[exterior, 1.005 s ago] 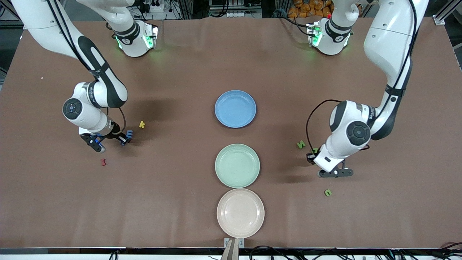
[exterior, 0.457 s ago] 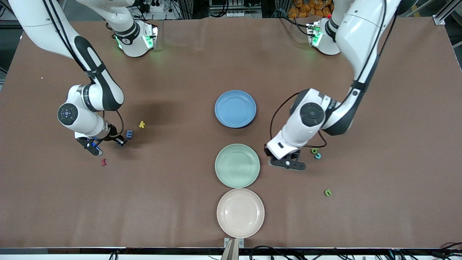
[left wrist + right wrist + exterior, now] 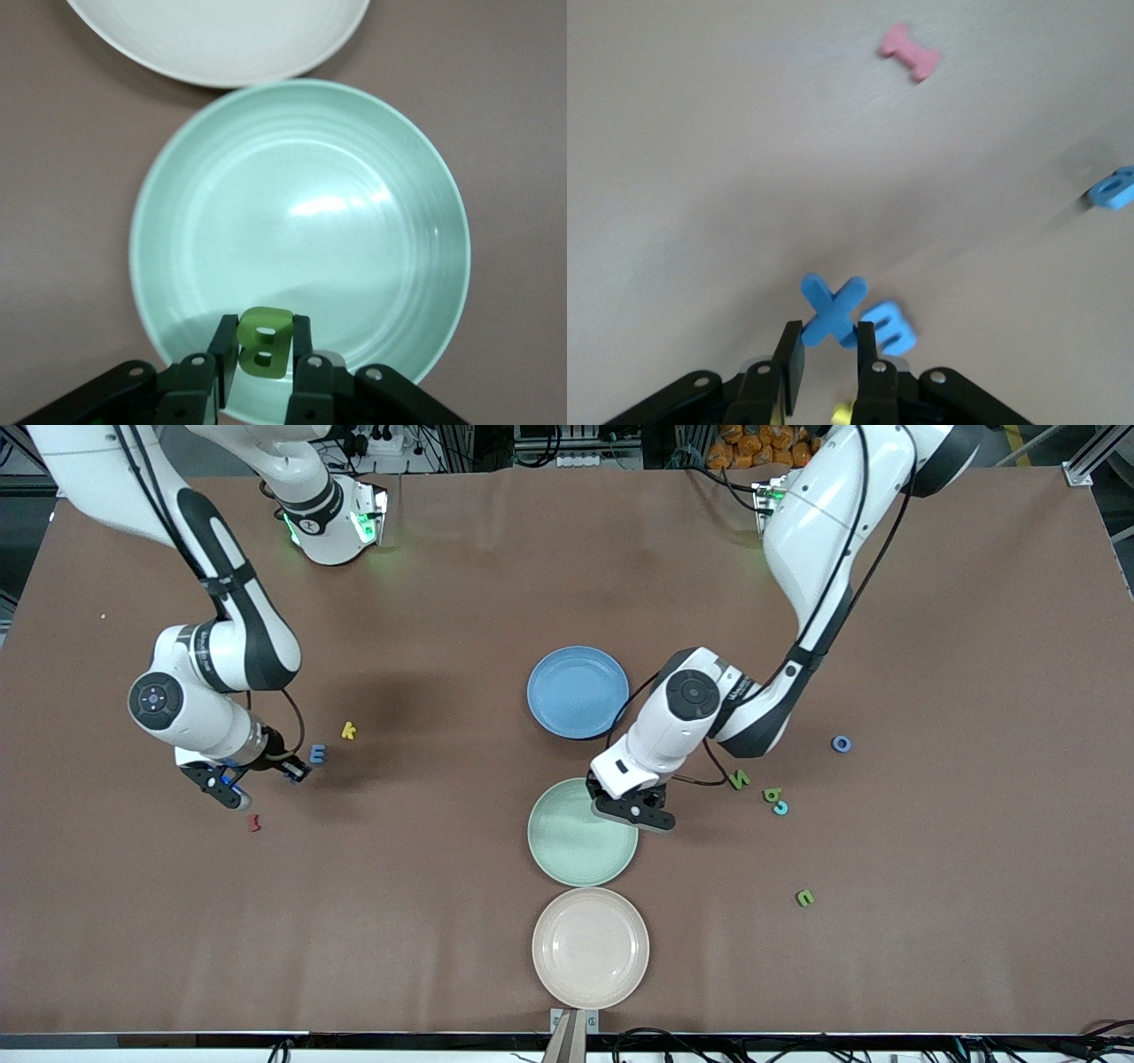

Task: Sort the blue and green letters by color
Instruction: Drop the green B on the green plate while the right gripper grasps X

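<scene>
Three plates (image 3: 578,692) mid-table; yellow k (image 3: 348,731) beside blue E (image 3: 317,755).

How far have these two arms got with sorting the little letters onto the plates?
Nothing is sorted yet: the blue plate and green plate hold no letters. In hand: the left gripper holds a green letter over the green plate, and the right gripper grips a blue X. Left on the table: a blue E, a blue O and several green letters.

Left pincer (image 3: 263,350) gripping green letter (image 3: 264,341), over green plate (image 3: 301,230)
</scene>
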Robot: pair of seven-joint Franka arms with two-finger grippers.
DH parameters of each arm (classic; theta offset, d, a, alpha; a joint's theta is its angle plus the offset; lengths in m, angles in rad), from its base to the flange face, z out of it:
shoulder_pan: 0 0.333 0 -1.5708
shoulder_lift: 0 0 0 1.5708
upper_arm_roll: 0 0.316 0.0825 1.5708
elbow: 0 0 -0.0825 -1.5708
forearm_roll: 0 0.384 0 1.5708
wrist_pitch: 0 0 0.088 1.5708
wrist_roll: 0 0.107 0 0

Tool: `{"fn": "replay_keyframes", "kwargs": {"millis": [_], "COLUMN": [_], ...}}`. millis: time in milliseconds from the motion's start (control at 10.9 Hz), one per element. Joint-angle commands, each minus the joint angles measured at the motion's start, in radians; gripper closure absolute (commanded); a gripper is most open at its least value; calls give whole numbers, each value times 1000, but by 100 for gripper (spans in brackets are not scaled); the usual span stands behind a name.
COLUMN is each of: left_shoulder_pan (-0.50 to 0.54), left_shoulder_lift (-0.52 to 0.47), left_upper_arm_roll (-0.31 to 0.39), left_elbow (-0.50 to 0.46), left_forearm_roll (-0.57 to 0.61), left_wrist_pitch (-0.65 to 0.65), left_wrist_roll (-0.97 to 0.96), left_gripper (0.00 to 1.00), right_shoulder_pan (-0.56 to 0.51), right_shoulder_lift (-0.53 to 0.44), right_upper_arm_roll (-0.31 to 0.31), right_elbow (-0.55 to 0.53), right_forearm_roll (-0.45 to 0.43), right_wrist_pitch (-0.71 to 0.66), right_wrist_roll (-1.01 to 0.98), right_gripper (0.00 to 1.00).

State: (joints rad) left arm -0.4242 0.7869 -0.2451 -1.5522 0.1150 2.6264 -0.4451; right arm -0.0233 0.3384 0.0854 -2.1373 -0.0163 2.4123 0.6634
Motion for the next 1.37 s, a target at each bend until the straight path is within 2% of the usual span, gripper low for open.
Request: {"fn": "replay_keyframes", "kwargs": {"millis": [0,274,457,639,1005,1279], "left_shoulder_pan": [-42,16,62,100,165,217], "left_shoulder_lift": [48,9,-47,-92,-136,-146], "left_upper_arm_roll": [23,23,15,17,21,21], "left_elbow": [60,54,49,46,44,-9], "left_forearm_roll": [37,72,72,72,72,72], "left_wrist_pitch": [7,-6,-116,-274,-563,-576], "left_wrist_roll": [-89,-57,-50,-49,-53,-211], "left_gripper": [1,0,0,0,0,0], "right_shoulder_pan": [129,230,291,385,577,686], "right_shoulder_lift": [-51,-36,-35,3,167,246], "right_upper_arm_roll": [0,66,112,122,131,131], "right_elbow": [-9,19,40,95,264,336], "right_forearm_roll": [2,9,10,10,-2,-10], "right_wrist_pitch": [-44,-42,-48,-71,-75,-75], "right_wrist_roll": [62,94,172,258,514,622], "right_gripper": [88,87,87,88,88,88]}}
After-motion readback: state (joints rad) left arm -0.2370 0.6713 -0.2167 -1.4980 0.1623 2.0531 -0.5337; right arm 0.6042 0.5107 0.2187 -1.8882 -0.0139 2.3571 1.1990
